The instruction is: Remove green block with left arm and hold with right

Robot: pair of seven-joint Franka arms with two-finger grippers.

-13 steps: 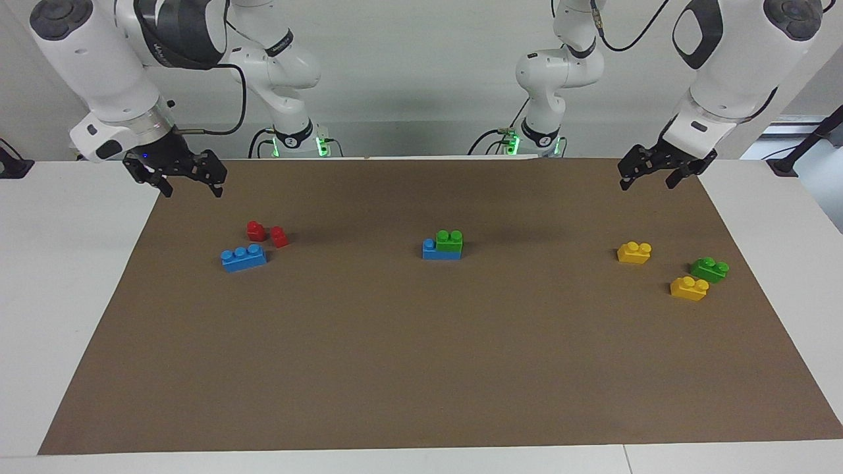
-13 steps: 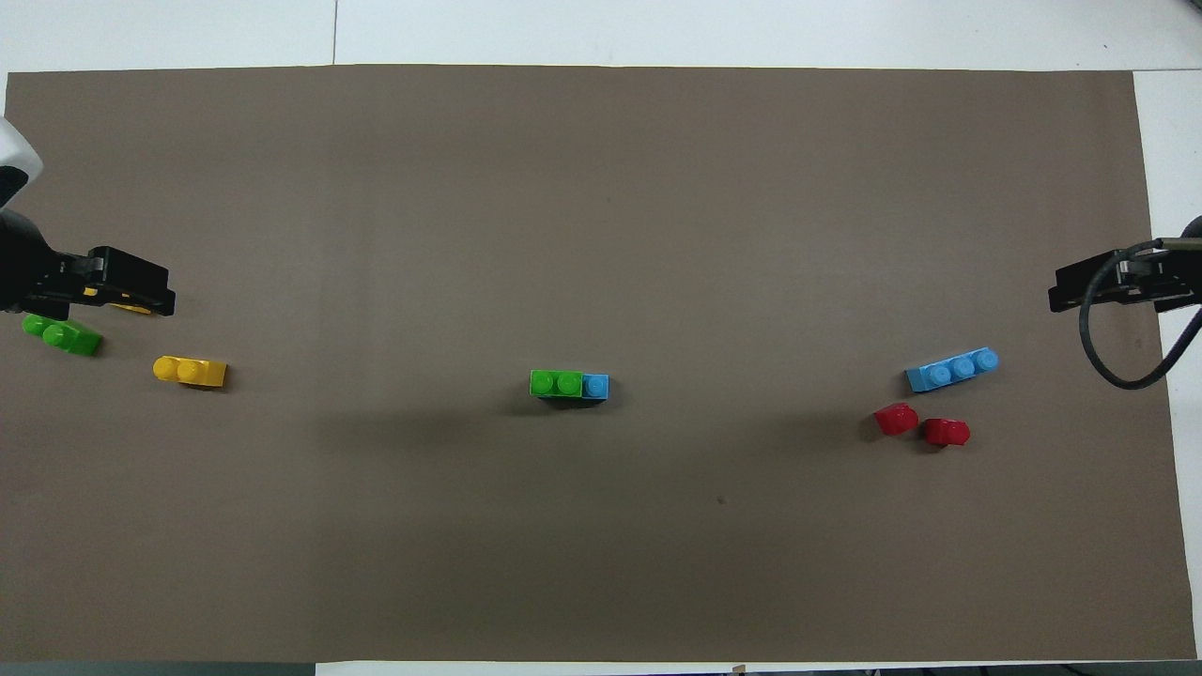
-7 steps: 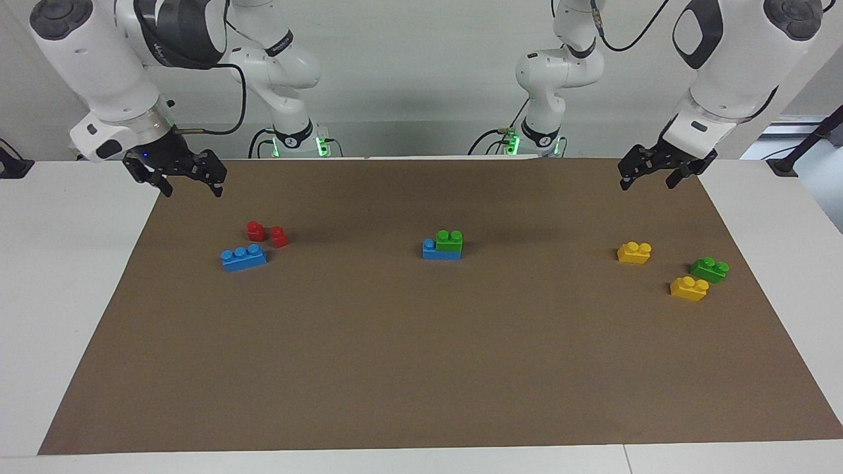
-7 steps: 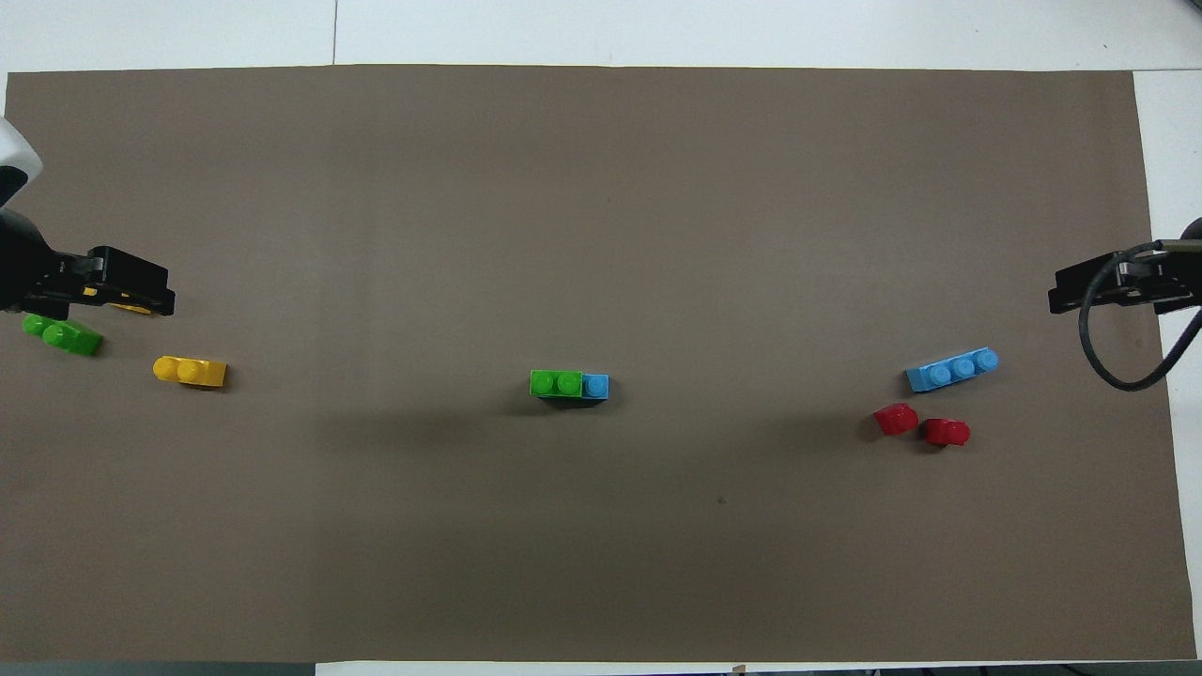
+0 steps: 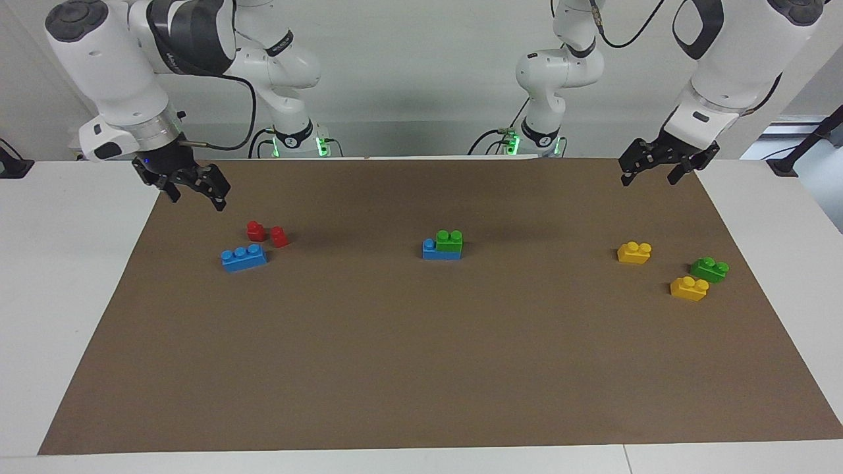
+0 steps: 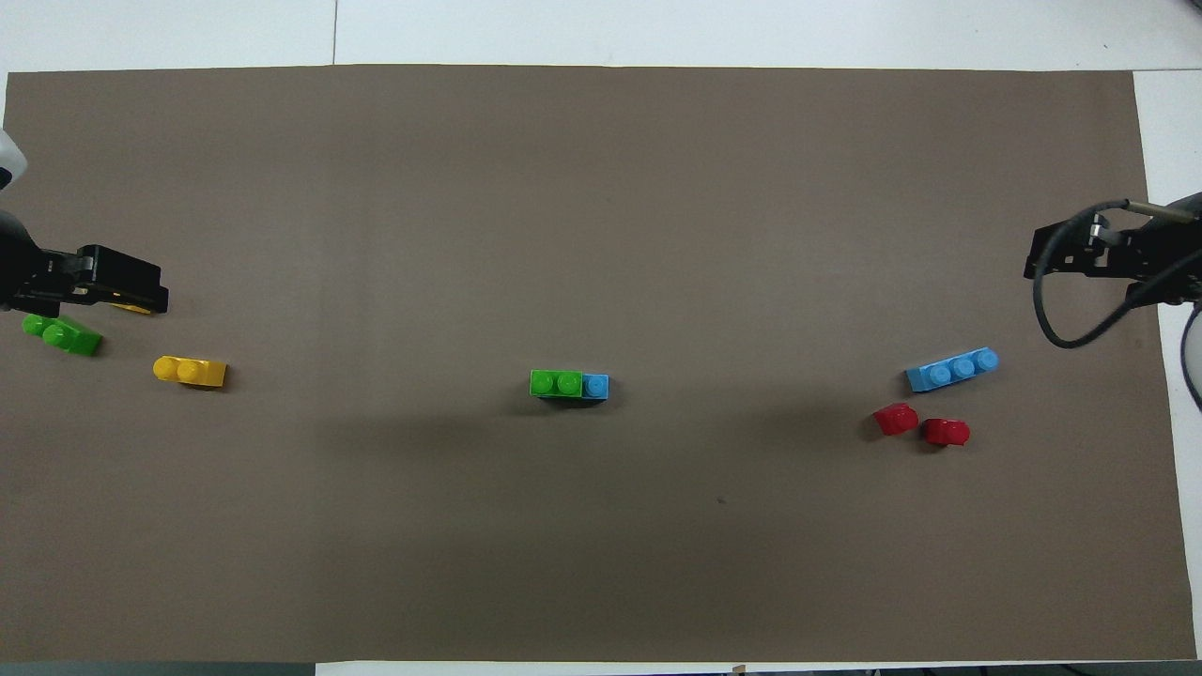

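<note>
A green block [image 5: 449, 241] [image 6: 555, 383] with two studs sits pressed onto a blue brick [image 5: 431, 250] in the middle of the brown mat. A second green block [image 5: 709, 269] [image 6: 62, 335] lies loose at the left arm's end. My left gripper [image 5: 647, 179] [image 6: 141, 296] hangs open and empty over the mat's edge at that end, high above the loose green block. At the right arm's end, my right gripper [image 5: 197, 199] [image 6: 1038, 263] is open and empty above the mat's edge.
Two yellow bricks [image 5: 634, 252] [image 5: 689, 288] lie near the loose green block. A blue three-stud brick [image 5: 244, 257] and two red pieces [image 5: 256, 230] [image 5: 279, 236] lie at the right arm's end. The brown mat [image 5: 421, 368] covers most of the white table.
The right gripper has turned and shifted slightly toward the mat. The left gripper has lifted a little. No brick has moved.
</note>
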